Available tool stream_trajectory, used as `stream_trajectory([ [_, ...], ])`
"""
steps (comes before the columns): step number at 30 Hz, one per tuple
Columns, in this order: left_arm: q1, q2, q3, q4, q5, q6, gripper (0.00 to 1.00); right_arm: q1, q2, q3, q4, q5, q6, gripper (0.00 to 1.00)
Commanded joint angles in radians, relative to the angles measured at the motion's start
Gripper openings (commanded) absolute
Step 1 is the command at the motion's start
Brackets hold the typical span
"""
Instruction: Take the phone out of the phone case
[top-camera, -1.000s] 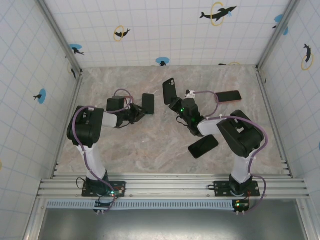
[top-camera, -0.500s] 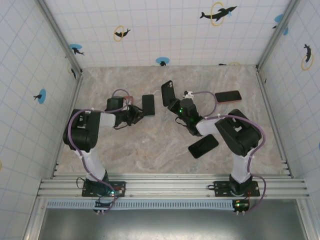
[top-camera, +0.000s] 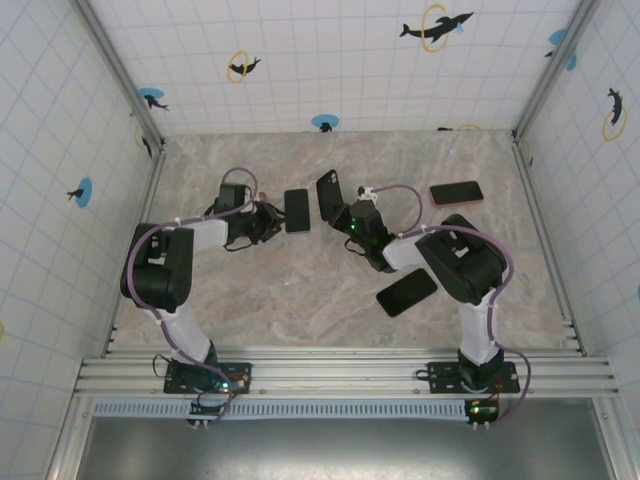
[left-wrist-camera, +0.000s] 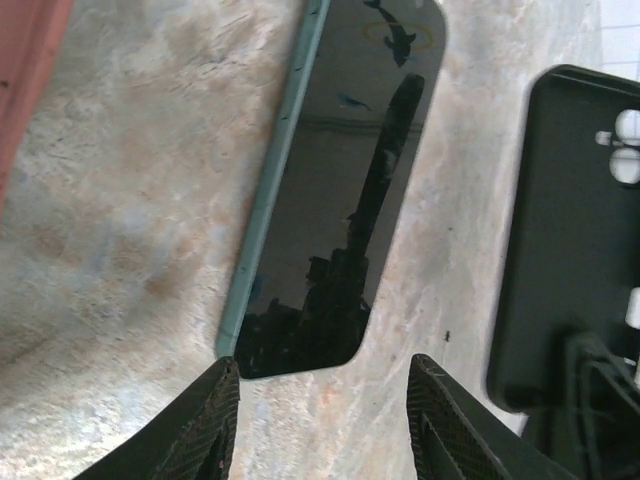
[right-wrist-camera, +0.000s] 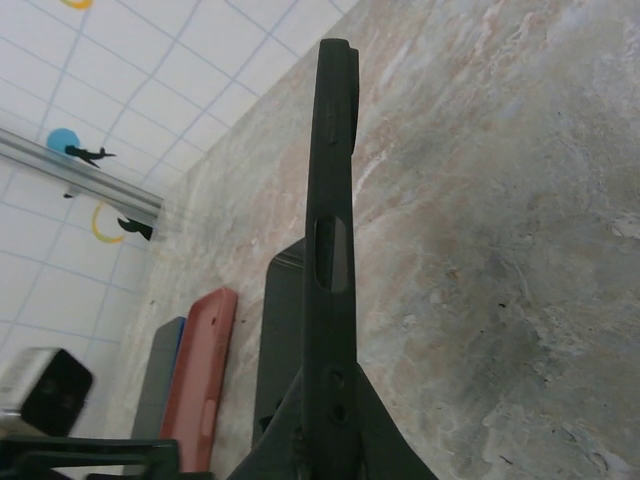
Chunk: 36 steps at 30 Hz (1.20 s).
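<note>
The phone (left-wrist-camera: 340, 180), glossy black screen up with a pale green edge, lies flat and bare on the counter (top-camera: 300, 290), just beside the empty matte black case (top-camera: 328, 193), held upright on edge

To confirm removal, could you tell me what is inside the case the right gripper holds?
The case looks empty, light showing through its camera holes, its gripped end hidden; the phone lies on the table.

the top camera looks down from above and behind both bases, taking in the whole table (top-camera: 300, 290). the left wrist camera sits close over the left gripper (left-wrist-camera: 325, 422), facing the phone (left-wrist-camera: 340, 180) just ahead of its jaws; the right wrist camera sights along the phone case (right-wrist-camera: 333, 250) edge-on between its jaws, and both wrist views share that case.
</note>
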Motion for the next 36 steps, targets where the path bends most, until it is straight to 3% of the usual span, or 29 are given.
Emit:
stream_trajectory([
  [1,0.007,-0.058,0.042,-0.082,-0.029,0.055,0.49,0.013,0.036,0.039,0.009,0.037,-0.021,0.00],
  [15,0.014,-0.158,0.050,-0.127,-0.044,0.048,0.53,0.045,0.119,0.067,0.034,0.044,0.001,0.04],
  [26,0.015,-0.189,0.013,-0.103,-0.056,0.030,0.54,0.053,0.108,0.050,0.025,0.014,-0.008,0.19],
  [36,0.014,-0.185,0.004,-0.094,-0.052,0.031,0.54,0.043,0.058,0.043,-0.051,0.007,-0.152,0.30],
])
